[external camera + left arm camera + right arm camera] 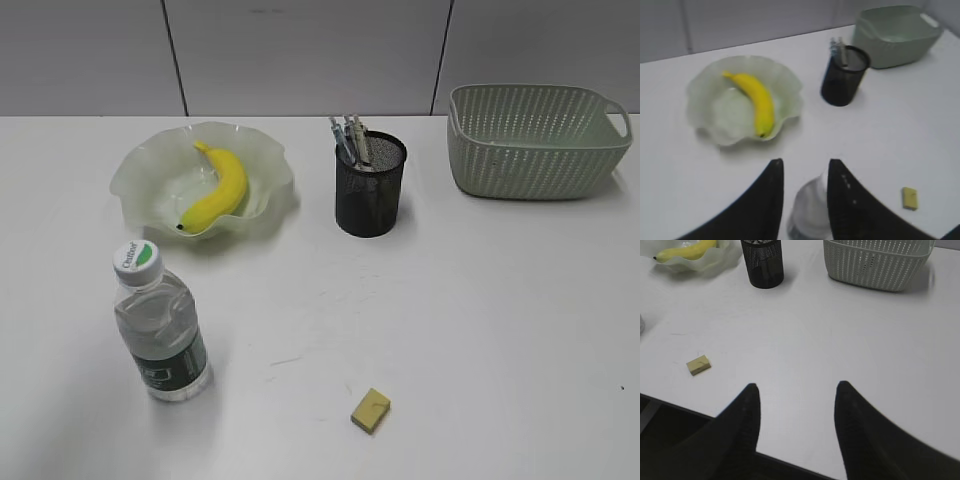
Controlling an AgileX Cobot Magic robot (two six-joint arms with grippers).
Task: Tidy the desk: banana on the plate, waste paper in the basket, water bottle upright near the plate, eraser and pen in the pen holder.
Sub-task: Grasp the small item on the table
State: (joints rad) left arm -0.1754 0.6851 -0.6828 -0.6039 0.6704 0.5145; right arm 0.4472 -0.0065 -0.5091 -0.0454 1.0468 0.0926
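- Banana (pixel 222 190): bright yellow, curved, dark tips, lying in the plate (pixel 140 165), a pale green translucent dish with a wavy rim, far left on the desk (pixel 480 320).
- Water bottle (pixel 160 330): clear plastic, dark green label, white cap with a green mark. It stands upright at front left, near the plate but apart from it. I see small writing on the cap but can't read it reliably.
- Pen holder (pixel 370 190): black mesh cup, just right of the plate, with pens (pixel 350 138) sticking out of the top.
- Eraser (pixel 370 410): small yellowish block, lying loose on the desk at front centre.
- Basket (pixel 535 150): grey-green lattice, far right; I can't see inside it.
- Left tool (pixel 805 172): fingers are well away from the bottle; they don't touch it.
- Right tool (pixel 797 390): jaws apart, nothing between them, over bare desk near the front edge.
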